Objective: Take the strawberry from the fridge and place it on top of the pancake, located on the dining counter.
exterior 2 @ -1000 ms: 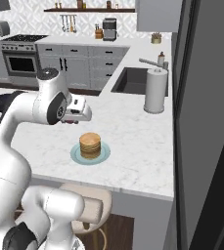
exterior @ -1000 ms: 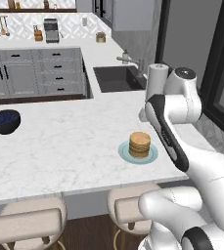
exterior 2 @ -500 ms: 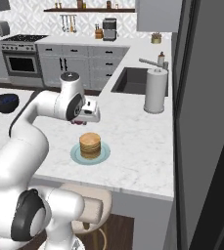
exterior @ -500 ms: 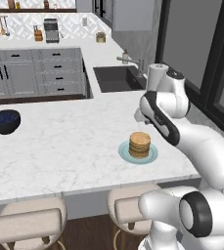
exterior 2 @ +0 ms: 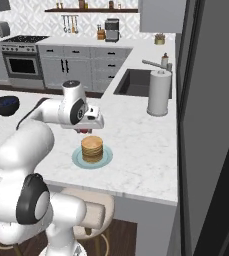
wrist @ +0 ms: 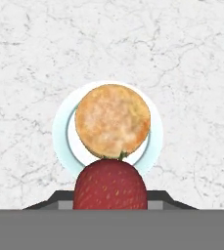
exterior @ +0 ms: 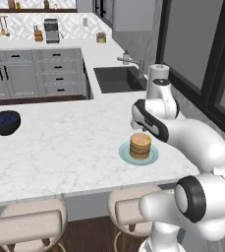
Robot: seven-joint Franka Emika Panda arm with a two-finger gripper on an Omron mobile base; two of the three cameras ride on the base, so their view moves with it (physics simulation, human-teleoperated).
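Note:
In the hand view the red strawberry (wrist: pixel 110 185) sits between the fingertips of my gripper (wrist: pixel 111 200), which is shut on it. Below it lies the pancake (wrist: pixel 112 119), a tan stack on a pale blue-green plate (wrist: pixel 59 128); the stack lies just ahead of the fruit. In the right base view my gripper (exterior 2: pixel 84 130) hangs just above and to the left of the pancake (exterior 2: pixel 92 148) on the dining counter (exterior 2: pixel 136 145), with a bit of red at its tips. The left base view shows the pancake (exterior: pixel 140 145) below my hand. A dark-framed window (exterior 2: pixel 206 125) stands at the right.
A dark blue bowl (exterior: pixel 4 122) rests at the counter's left. A paper towel roll (exterior 2: pixel 159 92) stands beside the sink (exterior: pixel 116 78), behind the plate. Beige stools (exterior: pixel 30 221) line the counter's near edge.
The arm has folded lower and the hand has come down and nearer to the pancake stack, with the strawberry still held.

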